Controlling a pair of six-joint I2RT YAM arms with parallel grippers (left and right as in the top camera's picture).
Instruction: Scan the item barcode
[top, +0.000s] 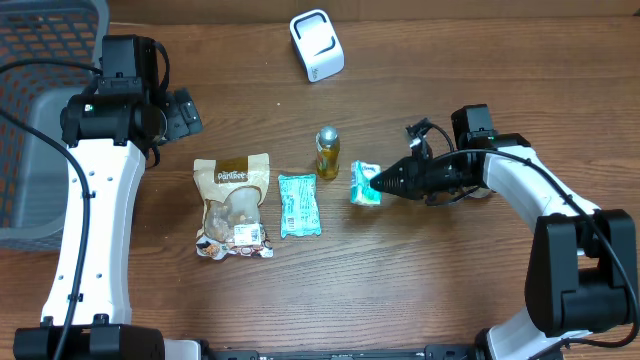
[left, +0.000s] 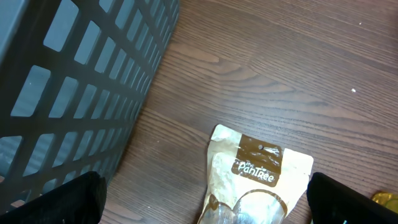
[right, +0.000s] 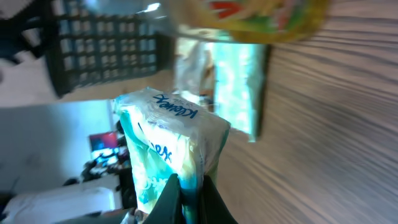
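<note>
Jaws of your right gripper (top: 383, 184) pinch the tissue pack (top: 364, 184), mid-table beside the bottle (top: 327, 152); left gripper (top: 186, 112) spread, idle. Pickup step in hand. Next, likely: lift, present barcode to the white scanner (top: 317, 45).

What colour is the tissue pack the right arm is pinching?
White with teal-green patches and blue lettering; the tissue pack shows best in the right wrist view.

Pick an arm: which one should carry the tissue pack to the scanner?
Right. Its hand is shut on the tissue pack, with the white scanner farther up the table. The left hand hangs open near the basket, holding nothing.
</note>
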